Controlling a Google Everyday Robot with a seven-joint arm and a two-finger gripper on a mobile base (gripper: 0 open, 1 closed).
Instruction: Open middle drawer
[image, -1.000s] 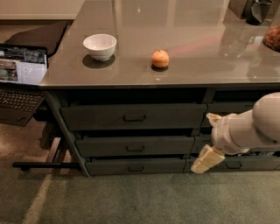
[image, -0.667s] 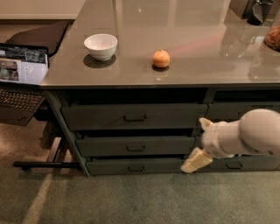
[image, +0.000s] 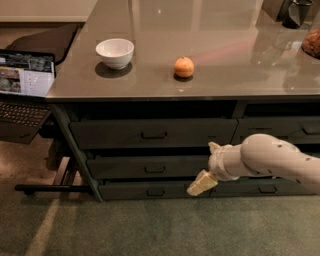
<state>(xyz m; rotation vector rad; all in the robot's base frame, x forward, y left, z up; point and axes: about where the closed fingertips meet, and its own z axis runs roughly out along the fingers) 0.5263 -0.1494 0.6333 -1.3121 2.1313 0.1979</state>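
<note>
The middle drawer (image: 125, 167) is the mid-height dark grey-green front between a taller front above and a slimmer one below. It is closed, and its small dark pull (image: 155, 170) sits at the centre. My gripper (image: 206, 166) hangs in front of the right end of this drawer, to the right of the pull. Its cream fingers are spread apart, one fingertip (image: 214, 146) up and one (image: 200, 184) down, with nothing between them. The white arm (image: 270, 160) comes in from the right.
The grey counter (image: 225, 70) holds a white bowl (image: 115, 52) and an orange fruit (image: 184, 66). A laptop (image: 25, 80) sits on a low stand at the left. More drawers (image: 280, 130) lie to the right. Green carpet (image: 150, 225) covers the floor.
The arm and gripper have moved left along the drawer fronts, from the right bank towards the middle drawer's right end. The drawers have not moved.
</note>
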